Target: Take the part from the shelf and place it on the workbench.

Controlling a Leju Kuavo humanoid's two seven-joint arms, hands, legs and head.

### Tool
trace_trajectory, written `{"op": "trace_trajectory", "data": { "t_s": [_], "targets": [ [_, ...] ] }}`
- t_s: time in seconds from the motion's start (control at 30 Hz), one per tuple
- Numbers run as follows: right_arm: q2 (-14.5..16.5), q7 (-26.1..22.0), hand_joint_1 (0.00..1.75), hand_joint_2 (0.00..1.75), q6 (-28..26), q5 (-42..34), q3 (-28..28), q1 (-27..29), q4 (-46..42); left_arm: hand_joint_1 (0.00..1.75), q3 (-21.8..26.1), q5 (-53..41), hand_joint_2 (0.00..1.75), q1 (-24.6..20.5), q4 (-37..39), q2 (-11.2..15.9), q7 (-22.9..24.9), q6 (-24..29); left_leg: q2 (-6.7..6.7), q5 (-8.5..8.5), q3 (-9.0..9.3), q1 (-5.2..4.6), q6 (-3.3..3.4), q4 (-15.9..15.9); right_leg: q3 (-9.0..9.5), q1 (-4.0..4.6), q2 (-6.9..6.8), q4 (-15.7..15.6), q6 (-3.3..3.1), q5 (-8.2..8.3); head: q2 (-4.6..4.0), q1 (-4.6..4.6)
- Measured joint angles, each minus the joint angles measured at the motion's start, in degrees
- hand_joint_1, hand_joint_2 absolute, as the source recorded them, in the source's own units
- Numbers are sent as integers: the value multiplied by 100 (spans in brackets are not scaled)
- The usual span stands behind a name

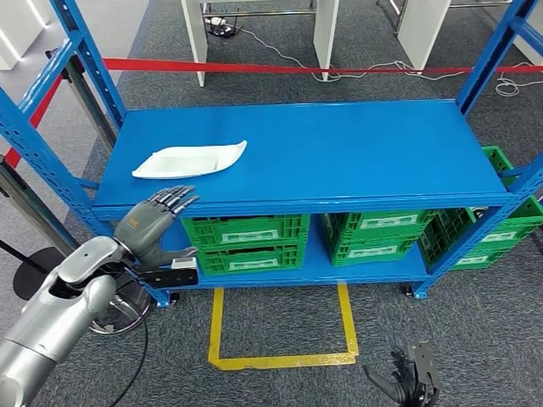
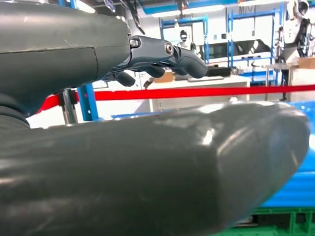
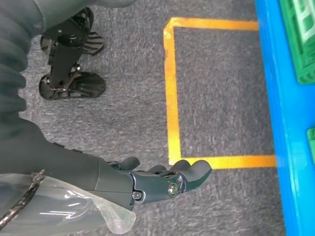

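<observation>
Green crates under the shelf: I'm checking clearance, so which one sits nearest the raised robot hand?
The leftmost stack of green crates, right beside the left robot hand; the others sit farther right.

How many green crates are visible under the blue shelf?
About 6: two under the left part, two in the middle, at least two at the right end. More may be hidden.

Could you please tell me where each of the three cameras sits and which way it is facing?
Head view: high on the body, looking forward and down at the blue shelf with the white part; left hand raised, right hand hanging.
Left wrist view: behind the left hand, facing across the shelf.
Right wrist view: behind the right hand, facing the floor.
Shared: yellow tape, head and right wrist.
</observation>
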Motion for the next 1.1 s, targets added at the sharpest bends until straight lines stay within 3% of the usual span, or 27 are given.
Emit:
{"op": "trace_trajectory", "data": {
  "t_s": [0.2, 0.33, 0.4, 0.47, 0.5, 0.53, 0.57, 0.6, 0.67, 0.7, 0.8, 0.87, 0.93, 1.0, 1.03, 1.07, 1.1],
  "targets": [
    [33, 155, 0, 175, -254, -25, 0, 3, 0, 0, 104, 8, 0, 31, 1, 96, 1, 20, -2, -8, -45, -10, 30, 53, -17, -13, 0, -3, 43, 23, 1, 1],
    [48, 193, 0, 175, -362, -7, 2, 0, -3, 0, 164, 8, 0, 32, 1, 127, 31, 26, 22, 80, -23, 6, 147, -59, -79, -19, -25, 18, 122, -1, 1, 8],
    [48, 189, 0, 175, -396, 15, 16, -1, -6, 0, 197, 8, 0, 43, 1, 130, 40, 28, 48, 135, 2, 34, 203, -135, -337, -23, -71, 469, 144, -236, 1, 32],
    [48, 183, 0, 175, -415, 34, 36, 14, -7, 0, 213, 2, 0, 77, 3, 140, 43, 24, 59, 140, -12, 36, 215, -137, -759, -37, -87, 1253, 176, -507, 1, 45],
    [48, 179, 0, 175, -420, 41, 44, 28, -7, 0, 215, -6, 0, 97, 6, 146, 44, 20, 62, 136, -12, 38, 210, -135, -923, -48, -90, 1520, 194, -540, 1, 44],
    [48, 171, 0, 175, -421, 48, 51, 40, -7, 0, 215, -18, 0, 113, 9, 151, 46, 17, 62, 128, -9, 45, 199, -129, -997, -61, -95, 1586, 212, -465, 1, 45],
    [47, 158, 0, 175, -414, 54, 61, 45, -10, 0, 215, -38, 0, 122, 12, 154, 51, 15, 61, 113, -3, 58, 177, -117, -957, -78, -103, 1413, 228, -281, 1, 45],
    [46, 142, 0, 175, -398, 57, 70, 43, -13, 0, 216, -55, 0, 126, 13, 155, 59, 15, 60, 85, 6, 77, 142, -91, -826, -97, -120, 1057, 247, -34, 1, 45],
    [54, 90, 0, 175, -304, 66, 99, 33, -16, 0, 227, -81, 0, 120, 16, 164, 78, 13, 58, 16, -14, 87, 49, -6, -543, -107, -146, 398, 266, 231, 1, 63],
    [58, 65, 0, 175, -242, 71, 117, 28, -16, 0, 235, -86, 0, 112, 17, 172, 86, 11, 55, -5, -43, 79, 8, 37, -469, -105, -149, 236, 237, 250, 1, 70],
    [61, 4, 0, 175, -81, 90, 176, 30, -17, 0, 246, -97, 0, 94, 21, 178, 93, 0, 51, -28, -105, 64, -60, 90, -470, -89, -122, 239, 78, 169, 2, 49],
    [61, -25, 0, 175, -22, 105, 210, 27, -17, 0, 247, -101, 0, 79, 22, 176, 87, -6, 51, -153, -160, 77, -94, 250, -461, -90, -108, 247, 4, 153, 1, 34],
    [60, -48, 0, 175, -1, 144, 249, 15, -20, 0, 248, -92, 0, 51, 27, 178, 65, -20, 50, -453, -431, 79, -116, 840, -447, -80, -98, 243, -46, 146, 1, 25],
    [58, -60, 0, 175, -37, 186, 298, 6, -23, 0, 244, -76, 0, 39, 45, 172, 32, -42, 49, -728, -826, 73, -104, 1606, -441, -46, -90, 244, -75, 138, 2, 25],
    [58, -54, 0, 175, -75, 197, 320, 3, -24, 0, 243, -68, 0, 40, 57, 168, 18, -49, 49, -737, -948, 66, -82, 1804, -435, -24, -84, 245, -87, 134, 2, 25],
    [58, -41, 0, 175, -114, 199, 335, -1, -25, 0, 242, -57, 0, 41, 67, 165, 9, -50, 48, -631, -976, 51, -43, 1793, -424, -3, -76, 245, -96, 129, 2, 25],
    [58, -25, 0, 131, -156, 199, 348, -5, -27, 0, 244, -45, 0, 39, 74, 164, 4, -46, 46, -424, -906, 28, 12, 1568, -408, 20, -66, 244, -104, 124, 1, 25]
  ]
}}
